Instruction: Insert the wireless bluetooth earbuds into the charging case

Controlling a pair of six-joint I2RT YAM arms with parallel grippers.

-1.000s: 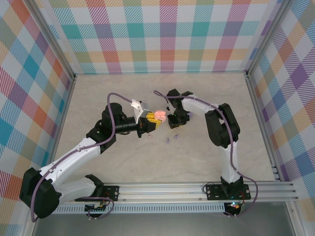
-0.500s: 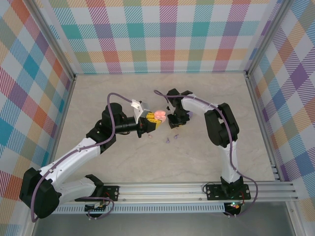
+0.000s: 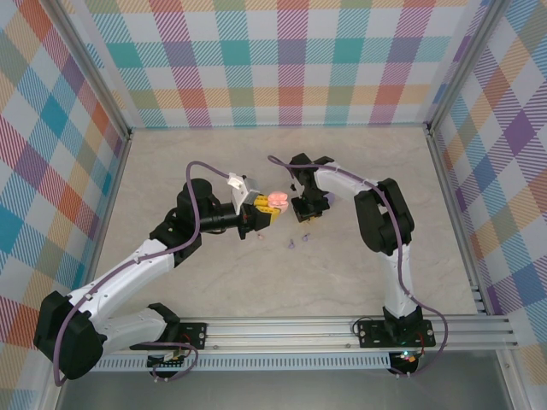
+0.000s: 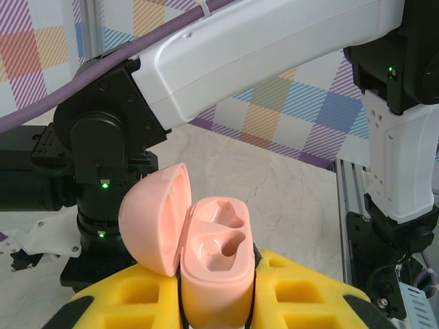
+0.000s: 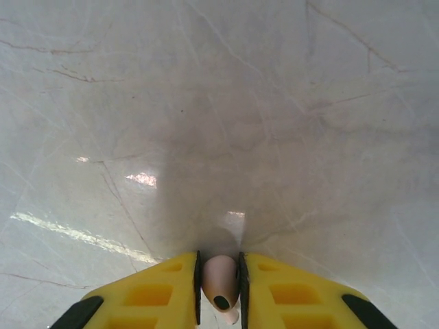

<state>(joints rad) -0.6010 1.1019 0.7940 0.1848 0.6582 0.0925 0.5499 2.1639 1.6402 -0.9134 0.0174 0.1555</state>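
Little has changed over the last second: the left arm has kept its pose, and the right wrist has only nudged slightly, staying just beside the case. This looks like picking up an earbud from the table rather than the insertion itself.

On the left, the left gripper (image 3: 261,213) has its yellow fingers clamped around the lower body of the pale pink charging case (image 4: 212,264), holding it above the table (image 3: 188,162). The lid is hinged open to the left. Inside, the left wrist view shows two moulded sockets, and both are empty, so no earbud is seated yet.

Just right of the case, the right gripper (image 3: 306,207) points down at the table. Its wrist view shows a pale pink earbud (image 5: 221,277) pinched between the yellow fingers, on bare marble.

Below and between the two grippers, two tiny lilac earbuds (image 3: 293,244) lie close together on the table, untouched and waiting their turn
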